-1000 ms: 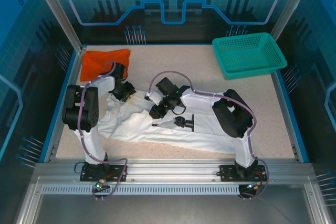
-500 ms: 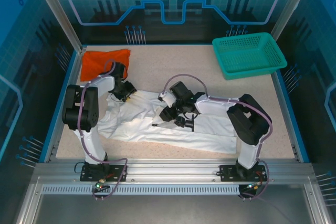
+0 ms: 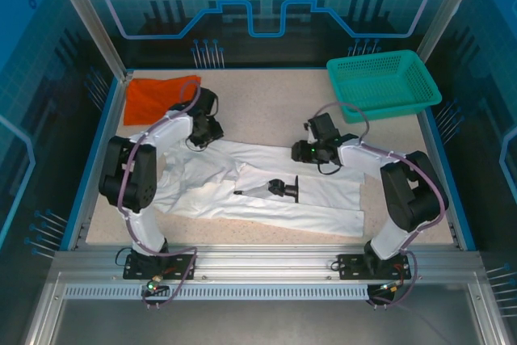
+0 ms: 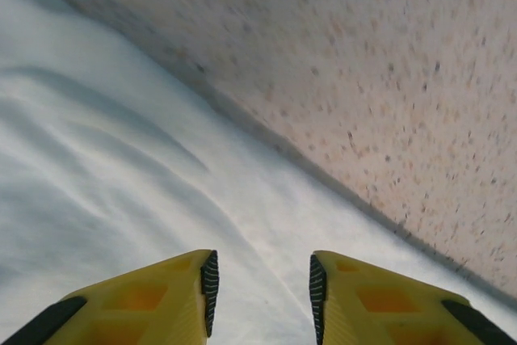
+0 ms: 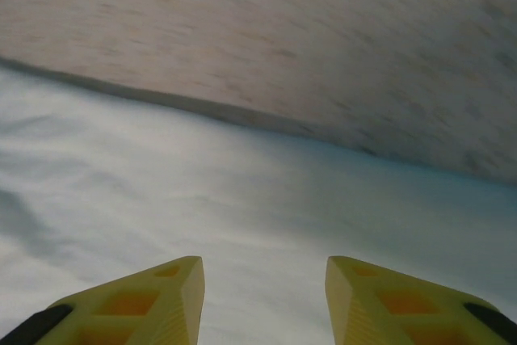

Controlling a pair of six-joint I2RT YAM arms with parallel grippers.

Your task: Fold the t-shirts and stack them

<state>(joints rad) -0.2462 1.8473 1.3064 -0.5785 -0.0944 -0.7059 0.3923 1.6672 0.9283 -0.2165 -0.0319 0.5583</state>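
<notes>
Hems are what I'd be going for here. Left tool (image 4: 262,288) is sitting part open with nothing in it, the white t-shirt (image 4: 121,159) lying right under its tips and bare table (image 4: 404,78) starting just beyond. Right tool (image 5: 265,288) is hanging the same way, jaws apart and empty. Each should be pinching only that far edge, at matching spots, then dragging back evenly. Both arms are reaching out low, elbows bent. Orange t-shirt (image 3: 157,94) is lying beyond and left of the left tool.
</notes>
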